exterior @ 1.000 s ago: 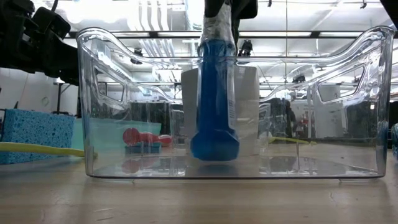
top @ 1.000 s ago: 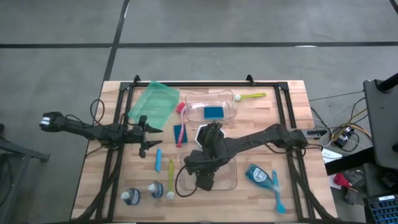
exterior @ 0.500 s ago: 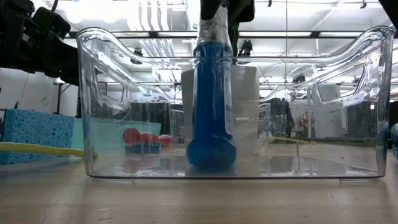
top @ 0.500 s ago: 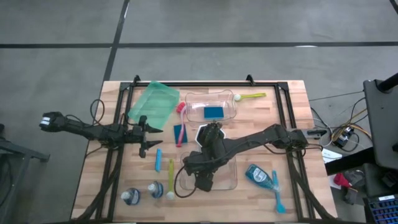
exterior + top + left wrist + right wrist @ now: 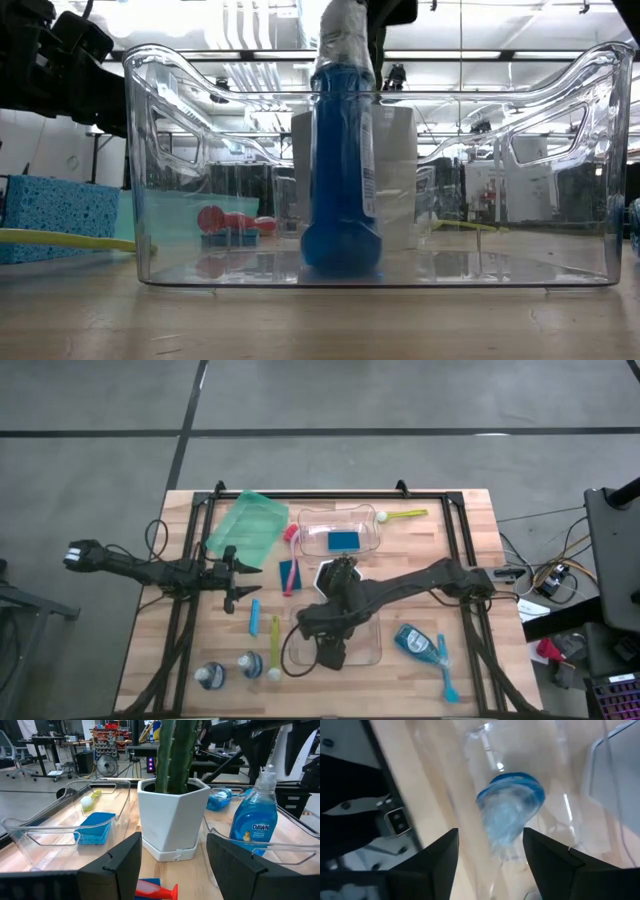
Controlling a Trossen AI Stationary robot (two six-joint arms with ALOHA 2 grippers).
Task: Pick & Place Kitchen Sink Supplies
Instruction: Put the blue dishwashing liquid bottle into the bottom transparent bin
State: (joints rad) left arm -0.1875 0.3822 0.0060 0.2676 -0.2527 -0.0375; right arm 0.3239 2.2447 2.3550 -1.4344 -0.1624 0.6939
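Observation:
A clear bottle of blue liquid point(image 5: 342, 170) stands upright on its base on the floor of the near clear bin point(image 5: 560, 200). My right gripper point(image 5: 490, 839) hangs open right above the bottle's grey cap point(image 5: 340, 28), pointing down, one finger on either side and apart from it. In the high view this gripper point(image 5: 328, 645) hides the bottle. At the table's left, my left gripper point(image 5: 172, 865) waits open and level with nothing between its fingers, facing the white pot point(image 5: 172, 820).
Another bottle point(image 5: 415, 640) and a blue brush point(image 5: 446, 672) lie right of the near bin. Two bottles point(image 5: 228, 670) stand near left beside yellow point(image 5: 275, 645) and blue point(image 5: 254, 617) brushes. The far bin point(image 5: 340, 532) holds a sponge; a green tray point(image 5: 245, 525) lies far left.
The bottle has gone from a slight tilt to upright, and its base has settled on the bin's floor. My right gripper has opened and let go of the bottle's cap, staying just above it.

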